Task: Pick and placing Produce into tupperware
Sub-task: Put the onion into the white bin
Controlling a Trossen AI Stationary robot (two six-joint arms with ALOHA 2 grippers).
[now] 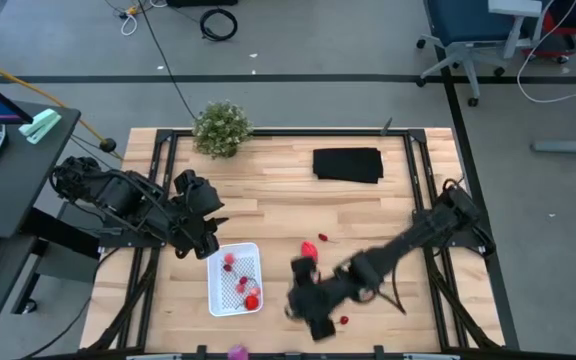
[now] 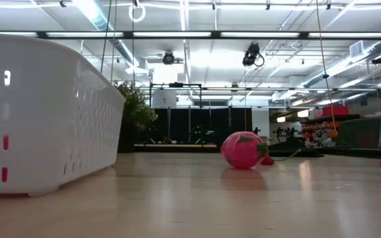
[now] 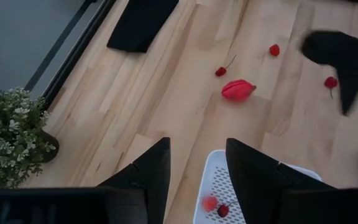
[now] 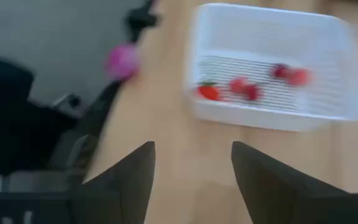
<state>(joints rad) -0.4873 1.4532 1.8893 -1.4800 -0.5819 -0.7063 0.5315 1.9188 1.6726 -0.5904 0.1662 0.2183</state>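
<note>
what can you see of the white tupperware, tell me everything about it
The tupperware is a small white plastic container, rectangular with rounded corners, its walls and base perforated like mesh. It sits upright and open, with no lid, on the wooden table near the front edge, left of centre. Several small red produce pieces lie inside on the base. The left gripper hovers open high up beyond its far end and the right gripper is beside it to the right; neither appears to touch it.

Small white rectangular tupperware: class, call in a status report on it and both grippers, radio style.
Left gripper open, high up beyond far end of white mesh-based tupperware. Right gripper open, empty, beside it. Several small red produce pieces inside; larger red oblong on table. Nothing obstructing.
</note>
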